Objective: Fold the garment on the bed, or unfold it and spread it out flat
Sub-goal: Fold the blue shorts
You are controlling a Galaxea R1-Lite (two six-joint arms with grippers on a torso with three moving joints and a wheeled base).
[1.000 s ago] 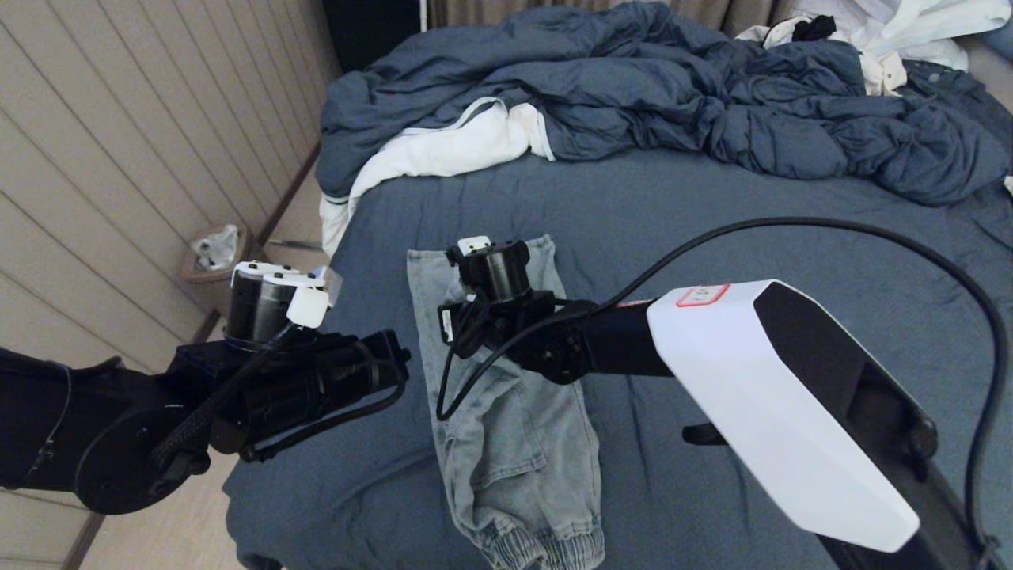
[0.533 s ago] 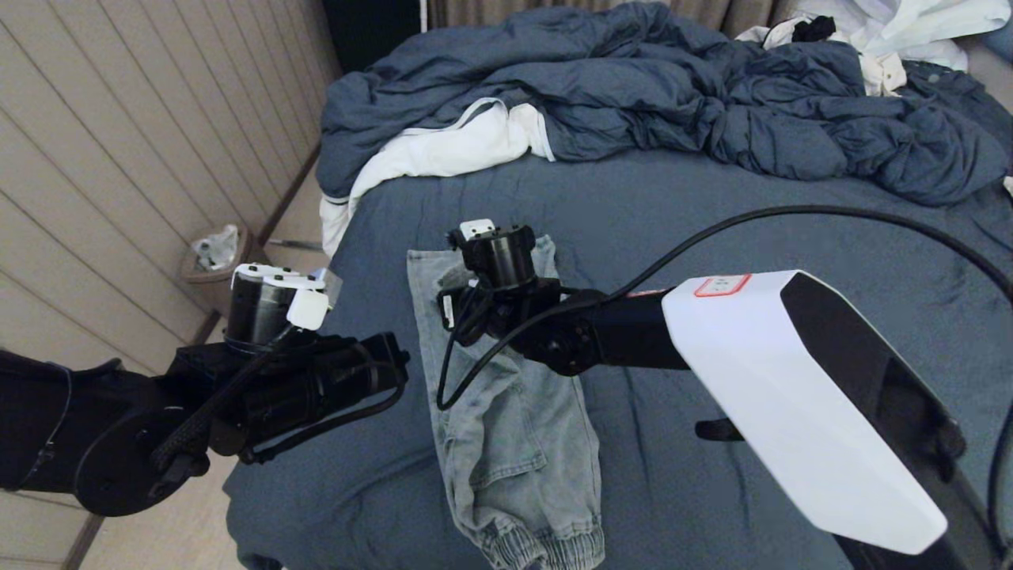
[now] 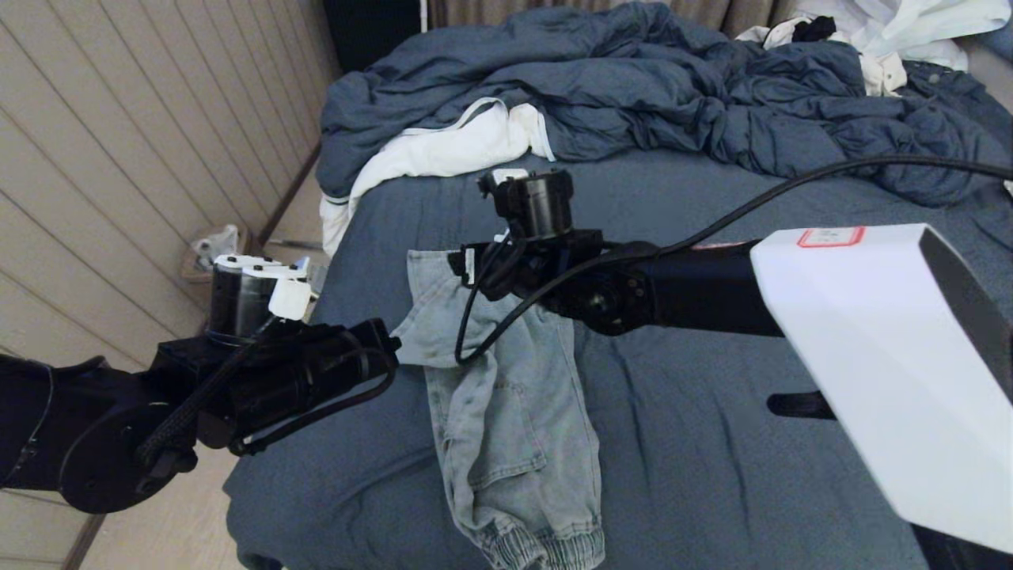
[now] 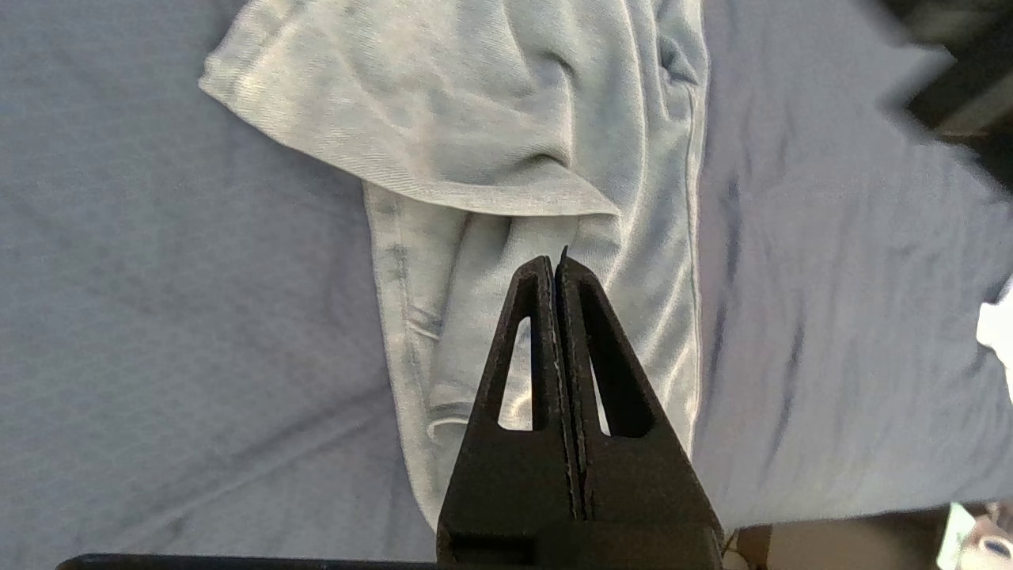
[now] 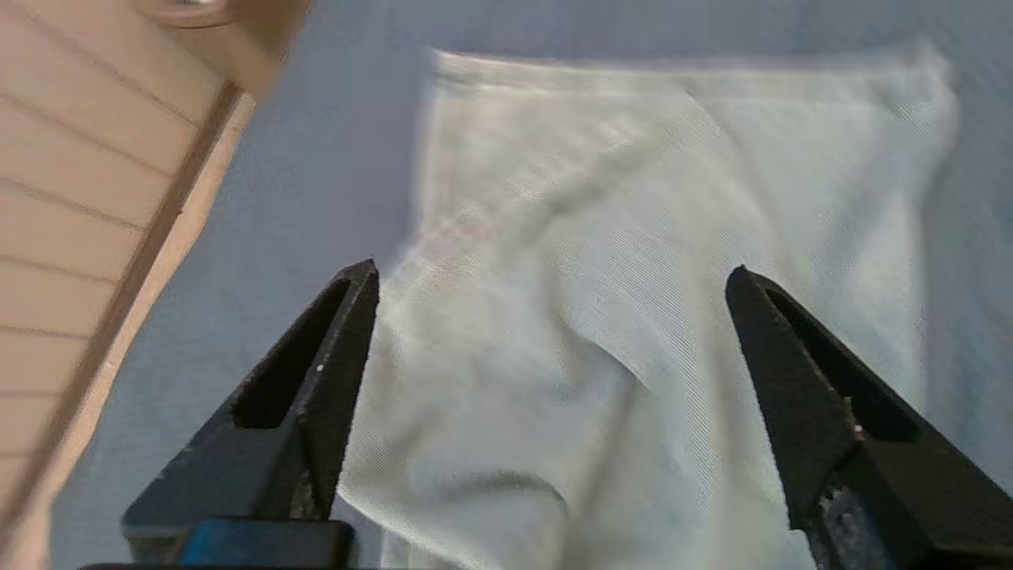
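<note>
The light blue shorts (image 3: 506, 412) lie lengthwise on the dark slate-blue bed (image 3: 712, 443), with the ribbed waistband (image 3: 546, 546) at the near edge. A loose flap (image 3: 415, 328) sticks out to the left at the far end. My right gripper (image 5: 552, 271) hovers open above the far part of the shorts (image 5: 633, 237), with nothing between its fingers. My left gripper (image 4: 554, 261) is shut and empty. It sits just left of the shorts (image 4: 475, 119), with its tip beside the flap (image 3: 392, 348).
A puffy dark blue duvet (image 3: 633, 87) is heaped across the far side, with a white cloth (image 3: 443, 150) under its left end. More white clothes (image 3: 910, 24) lie at the far right. A waste bin (image 3: 210, 249) stands by the panelled wall, left of the bed.
My right arm has risen and moved toward the far side. The far end of the shorts has shifted, and a flap now sticks out left. My left arm has stayed at about the same height.
</note>
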